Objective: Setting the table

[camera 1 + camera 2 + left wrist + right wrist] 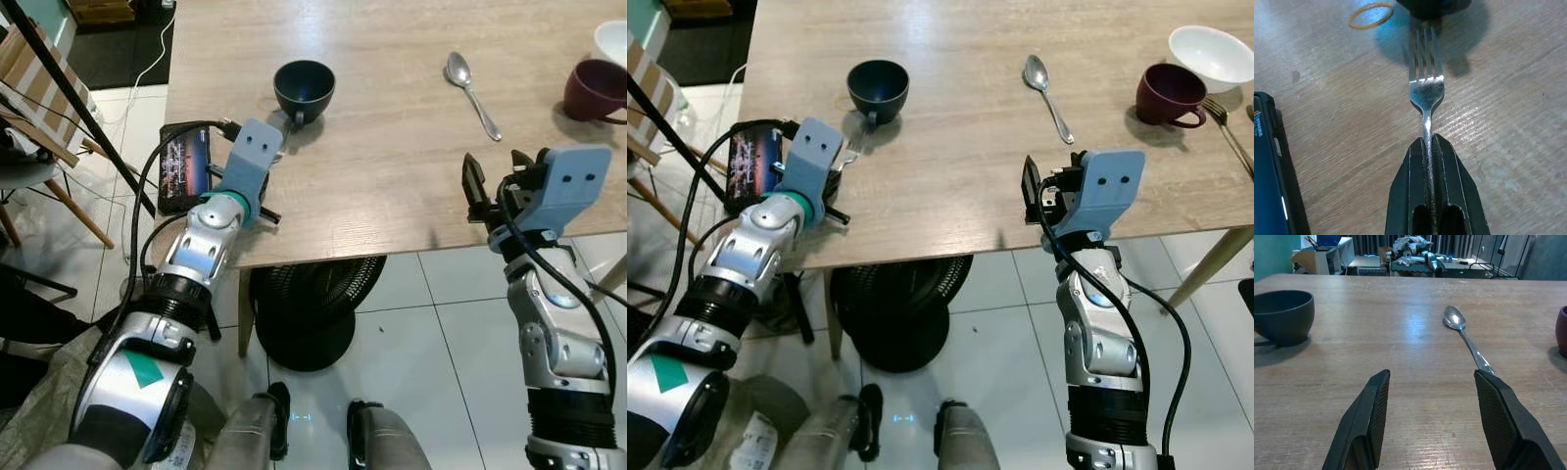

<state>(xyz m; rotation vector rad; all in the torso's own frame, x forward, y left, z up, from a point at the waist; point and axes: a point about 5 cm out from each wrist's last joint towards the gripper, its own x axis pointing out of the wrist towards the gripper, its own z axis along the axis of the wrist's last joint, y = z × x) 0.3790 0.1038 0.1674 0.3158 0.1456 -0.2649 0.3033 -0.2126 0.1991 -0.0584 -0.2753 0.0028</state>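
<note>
My left gripper (pixel 1428 143) is shut on the handle of a silver fork (pixel 1426 88), held low over the wooden table (pixel 392 186) near its left front corner. The tines point at the base of a dark blue cup (pixel 304 88) just beyond them. My right gripper (pixel 1432 377) hovers open over the table's near edge with nothing between its fingers. A silver spoon (pixel 1464 335) lies on the table ahead of it, slightly to the right.
A maroon mug (pixel 1169 95), a white bowl (pixel 1213 54) and a second fork (pixel 1227 125) sit at the far right. A phone (pixel 183 166) lies at the left edge, with a yellow rubber band (pixel 1370 14) near the cup. A black fan (pixel 304 313) stands under the table.
</note>
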